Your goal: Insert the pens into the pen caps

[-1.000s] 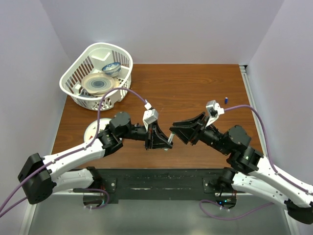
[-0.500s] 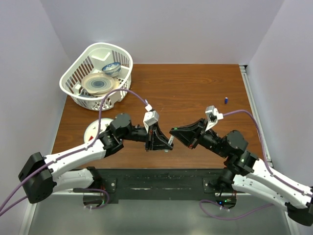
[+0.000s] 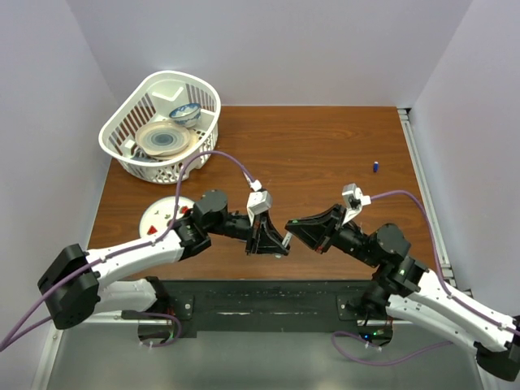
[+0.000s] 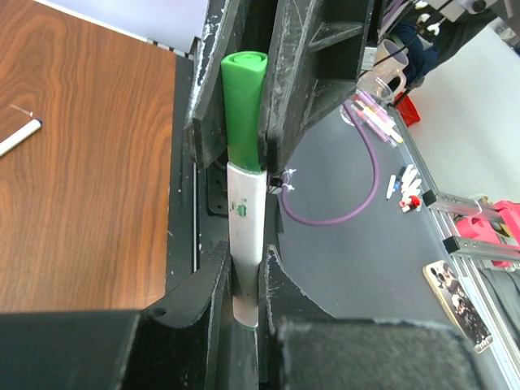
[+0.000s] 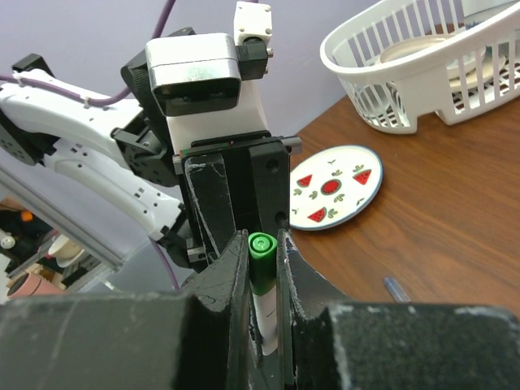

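Over the last second our right tool point(image 3: 294, 230) has clamped onto the green cap point(image 4: 244, 106), while the left tool point(image 3: 276, 242) stays clenched on the pen point(image 4: 245, 236) barrel, above the counter's point(image 3: 325, 146) near edge. We judge the cap on and this pair nearly done. The pen's long axis stands steep, with the cap end up and the barrel down.

The near middle of the brown wooden table point(image 3: 309, 154) is barred by the left gripper point(image 3: 279, 244) and right gripper point(image 3: 292, 226), set tip to tip and clamped on one white marker pen point(image 4: 246, 244) and its green plastic cap point(image 4: 244, 106). The far-left corner is taken by a white slatted plastic basket point(image 3: 150, 101), with a round watermelon-patterned plate point(image 3: 154, 213) nearer. Open wood is offered far-centre and right, broken only by a small blue cap point(image 3: 375, 166) and loose pens.
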Action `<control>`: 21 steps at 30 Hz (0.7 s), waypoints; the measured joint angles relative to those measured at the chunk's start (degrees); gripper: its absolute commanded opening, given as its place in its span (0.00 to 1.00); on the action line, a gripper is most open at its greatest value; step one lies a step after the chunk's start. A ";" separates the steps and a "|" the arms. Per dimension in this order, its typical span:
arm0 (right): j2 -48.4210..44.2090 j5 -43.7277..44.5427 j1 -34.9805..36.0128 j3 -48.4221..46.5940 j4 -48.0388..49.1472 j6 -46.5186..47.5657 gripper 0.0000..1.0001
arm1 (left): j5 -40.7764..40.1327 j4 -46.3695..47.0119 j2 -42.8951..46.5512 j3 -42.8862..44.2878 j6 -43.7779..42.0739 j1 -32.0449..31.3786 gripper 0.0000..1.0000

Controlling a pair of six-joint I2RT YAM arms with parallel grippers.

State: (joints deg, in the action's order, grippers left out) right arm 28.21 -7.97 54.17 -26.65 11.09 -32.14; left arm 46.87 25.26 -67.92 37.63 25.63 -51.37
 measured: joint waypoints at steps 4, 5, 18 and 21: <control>1.16 0.15 -0.28 0.85 1.33 -0.37 0.00 | -0.57 -2.32 -0.46 0.66 -0.92 0.22 0.00; 1.14 0.37 -0.35 1.42 2.01 -0.46 0.00 | -0.61 -2.91 -0.79 1.03 -1.20 0.24 0.00; -1.31 1.55 -1.03 7.28 6.36 -1.53 0.00 | 0.31 -7.78 -4.22 3.41 -2.75 0.52 0.00; -1.75 0.44 -1.07 8.11 8.04 -1.70 0.00 | 2.67 -7.19 -4.42 3.41 -2.08 1.07 0.00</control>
State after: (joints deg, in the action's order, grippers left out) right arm 26.46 -7.53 53.10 -18.55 19.14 -33.85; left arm 49.54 18.06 -72.34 41.04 23.55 -50.30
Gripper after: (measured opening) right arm 0.132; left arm 0.153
